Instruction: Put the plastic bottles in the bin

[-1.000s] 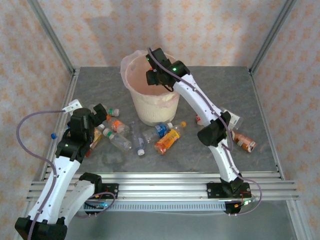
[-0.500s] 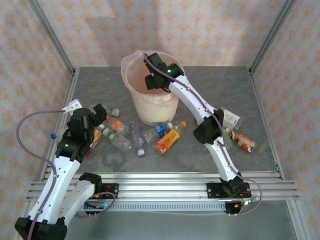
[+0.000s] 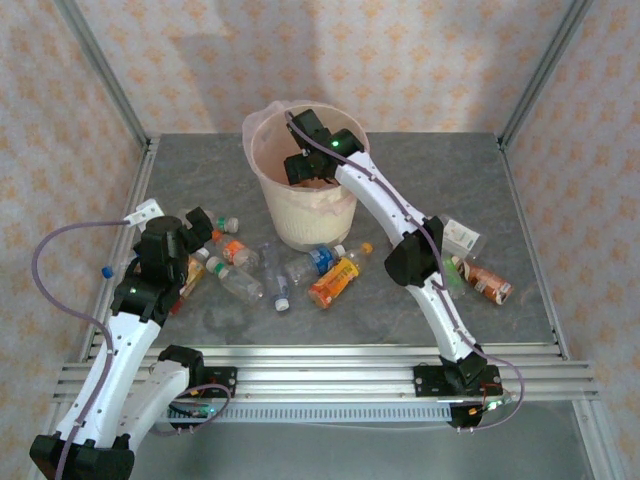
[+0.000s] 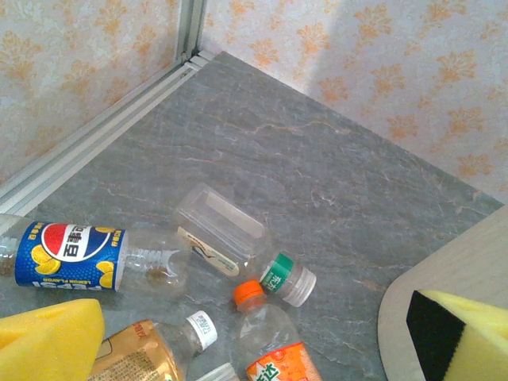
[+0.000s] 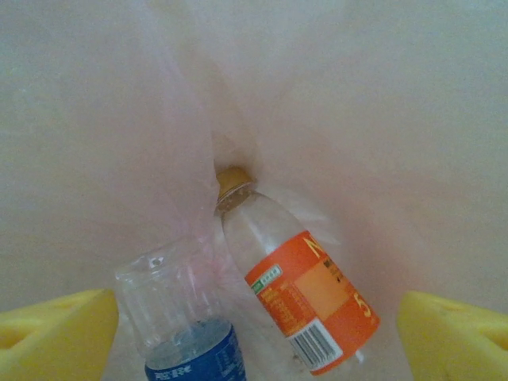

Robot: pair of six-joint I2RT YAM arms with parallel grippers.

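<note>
The bin [image 3: 303,215] is a cream bucket that narrows downward, lined with a pinkish translucent bag [image 3: 256,142] folded over its rim. It stands upright toward the far edge of the grey surface [image 3: 190,170], about midway between the left and right edges. Most of the plastic bottles [image 3: 300,268] lie on their sides in a loose scatter between the bin and the near-left part of the surface, among them an orange juice bottle [image 3: 335,282]. A brown-labelled bottle [image 3: 487,283] lies well apart near the right edge. Two more rest inside the bag: a clear bottle with an orange label [image 5: 305,294] and orange cap, and just beside it a clear bottle with a blue label [image 5: 184,333]. The right end effector [image 3: 298,168] hangs in the bin's mouth, its yellow pads [image 5: 55,333] spread wide on either side of those two bottles and clamping neither. The left end effector [image 3: 203,226] hovers over the left end of the scatter with its pads [image 4: 48,341] spread wide and nothing between them. Below it lie a Pepsi bottle [image 4: 75,254], a clear bottle with a green-banded cap [image 4: 226,234] and an orange-capped bottle [image 4: 270,341].
</note>
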